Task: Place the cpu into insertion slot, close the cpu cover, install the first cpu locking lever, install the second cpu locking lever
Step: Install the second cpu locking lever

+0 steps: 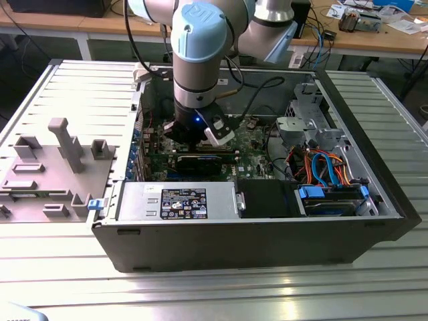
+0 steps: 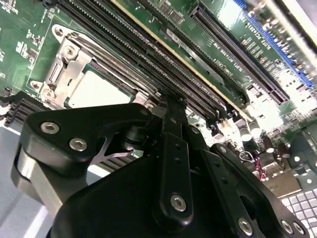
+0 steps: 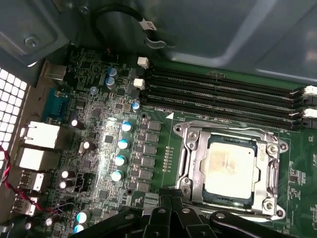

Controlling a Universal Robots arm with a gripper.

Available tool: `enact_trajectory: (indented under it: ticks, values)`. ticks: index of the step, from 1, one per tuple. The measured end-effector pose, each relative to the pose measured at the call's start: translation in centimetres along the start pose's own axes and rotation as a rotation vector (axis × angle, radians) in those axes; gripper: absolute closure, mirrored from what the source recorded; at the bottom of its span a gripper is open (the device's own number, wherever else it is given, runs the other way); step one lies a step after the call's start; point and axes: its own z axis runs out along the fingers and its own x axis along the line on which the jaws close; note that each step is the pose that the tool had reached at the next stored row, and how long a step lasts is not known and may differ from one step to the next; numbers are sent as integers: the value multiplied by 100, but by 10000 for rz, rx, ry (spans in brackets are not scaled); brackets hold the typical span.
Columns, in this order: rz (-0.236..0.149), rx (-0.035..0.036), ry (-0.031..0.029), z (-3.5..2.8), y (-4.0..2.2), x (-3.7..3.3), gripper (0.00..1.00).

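**CPU seated in its socket, cover down over it**

We are looking down into an open grey steel computer case (image 1: 221,234) lying on a ribbed aluminium table (image 1: 200,294). The arm is reaching into the case from above, and its gripper (image 1: 194,137) is hanging low over the green motherboard (image 1: 257,144).

In the first wrist view, the cpu (image 3: 232,165) is lying flat inside the insertion slot (image 3: 198,196), its smooth, matte silvery top catching a pale glare. The cpu cover (image 3: 185,153), a thin stamped frame of bright metal with a large square opening, is lying down around the chip, its rim framing all four sides. Screw heads are sitting at the corners of the frame. The long black memory slots (image 3: 223,96) are running just beside the socket, and round blue-topped capacitors (image 3: 122,144) are standing in a column on its other side.

In the second wrist view, the same chip (image 2: 96,91) and the shiny frame (image 2: 67,62) are showing just beyond the gripper's (image 2: 168,106) black, bolted linkages. The jaws appear pressed together, their narrow tips meeting, with nothing between them, and they are hovering near the socket's edge; we cannot tell whether they are touching the board
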Motion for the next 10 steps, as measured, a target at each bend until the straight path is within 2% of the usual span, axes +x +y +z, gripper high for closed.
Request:
enact_trajectory:
  ticks: [3, 6, 10]
  values:
    - [-71, 23, 4, -7, 18, 6, 89]
    - [-99, 100, 12, -78, 34, 4, 89]
    - [-88, 97, 84, -69, 81, -143, 89]
